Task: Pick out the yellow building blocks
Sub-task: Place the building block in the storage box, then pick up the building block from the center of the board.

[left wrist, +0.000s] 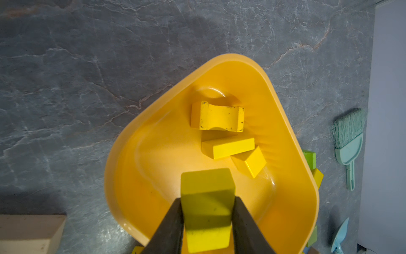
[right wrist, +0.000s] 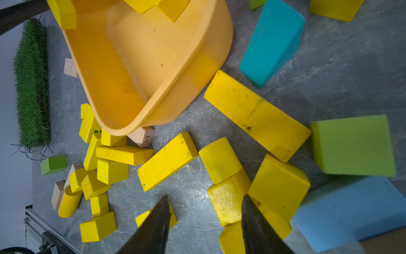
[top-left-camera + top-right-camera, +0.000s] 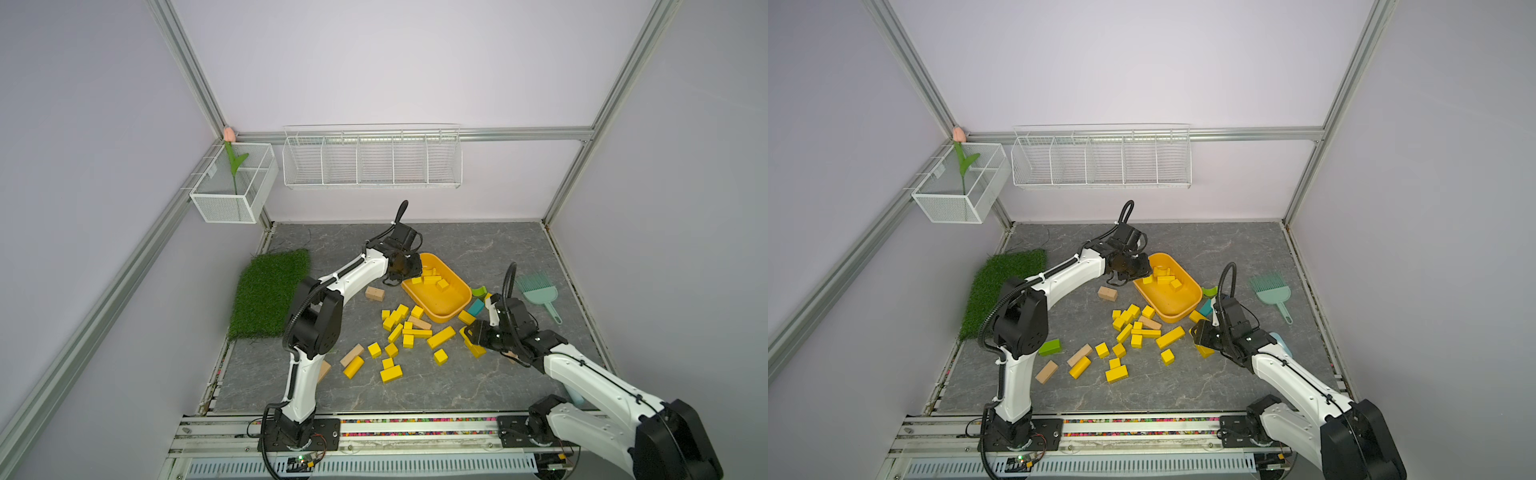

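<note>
My left gripper [image 3: 405, 270] [image 3: 1133, 270] hangs over the far end of the yellow-orange tub [image 3: 457, 282] [image 1: 123, 154]. It is shut on a yellow building block [image 1: 206, 191], which both fingers touch in the left wrist view. Three yellow blocks [image 1: 228, 147] lie in the tub. Many more yellow blocks [image 3: 405, 328] [image 3: 1133, 328] [image 2: 167, 160] are scattered on the grey table in front of the tub. My right gripper [image 3: 471, 332] [image 2: 204, 198] is low over the blocks at the right of the pile. It is open, with bare table between its fingers and a yellow cube [image 2: 228, 202] against one finger.
Plain tan blocks [image 3: 375, 293] [image 3: 1079, 354] lie among the yellow ones. A teal block [image 2: 272, 39], a green block [image 2: 353, 145] and a light blue block [image 2: 351, 209] are by my right gripper. A grass mat [image 3: 266, 291] is at the left and a teal hand brush [image 3: 538, 291] at the right.
</note>
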Available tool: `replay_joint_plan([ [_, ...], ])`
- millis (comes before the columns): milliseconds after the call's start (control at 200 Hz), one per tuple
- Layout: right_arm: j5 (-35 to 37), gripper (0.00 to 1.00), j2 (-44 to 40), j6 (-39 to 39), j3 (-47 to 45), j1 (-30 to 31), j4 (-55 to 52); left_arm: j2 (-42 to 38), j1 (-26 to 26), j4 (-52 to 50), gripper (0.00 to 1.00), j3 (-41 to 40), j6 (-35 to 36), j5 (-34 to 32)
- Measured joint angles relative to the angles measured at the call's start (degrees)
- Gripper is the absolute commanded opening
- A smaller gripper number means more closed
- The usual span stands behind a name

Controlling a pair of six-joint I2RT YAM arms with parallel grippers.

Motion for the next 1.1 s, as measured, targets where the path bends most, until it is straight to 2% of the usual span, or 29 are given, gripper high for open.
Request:
replay_joint_plan([
  [465, -0.35, 0.54, -0.46, 0.00, -0.35, -0.33, 0.02, -0.11, 0.00, 0.24, 0.39, -0.13, -0.28, -0.55],
  [580, -0.35, 0.54, -0.44, 0.00, -0.35, -0.33, 0.04, -2.43, 0.00, 1.07, 0.39, -3.39, 0.37, -1.33],
  [850, -0.35, 0.54, -0.42, 0.00, -0.35, -0.33, 0.02, -19.47, 0.00, 2.80, 0.39, -19.06, 4.85, -5.62],
  [1100, -0.33, 0.53, 0.52, 0.02, -0.33, -0.33, 0.02, -38.77, 0.00, 10.40, 0.39, -39.10, 8.90, -8.26],
])
